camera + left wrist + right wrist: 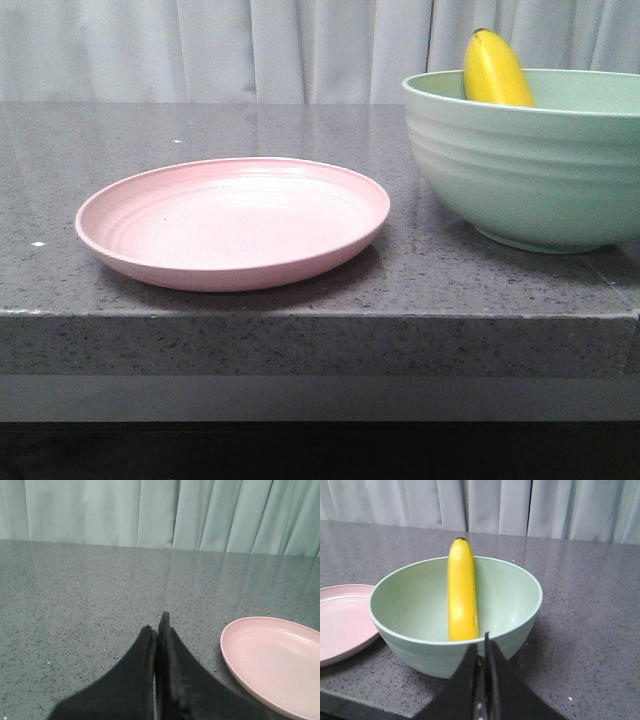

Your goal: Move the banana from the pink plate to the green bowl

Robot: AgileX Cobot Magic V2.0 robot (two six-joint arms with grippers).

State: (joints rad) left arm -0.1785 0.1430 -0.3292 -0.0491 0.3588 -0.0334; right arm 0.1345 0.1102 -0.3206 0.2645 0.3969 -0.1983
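The yellow banana (495,72) leans inside the green bowl (530,170) at the right of the counter, its dark tip sticking up above the rim. In the right wrist view the banana (462,592) rests against the far wall of the bowl (410,597). The pink plate (232,220) sits empty left of the bowl; it also shows in the left wrist view (280,662) and the right wrist view (342,620). My left gripper (157,630) is shut and empty, left of the plate. My right gripper (481,647) is shut and empty, just in front of the bowl.
The grey speckled counter (200,130) has its front edge (300,315) close below the plate and bowl. A pale curtain (250,50) hangs behind the counter.
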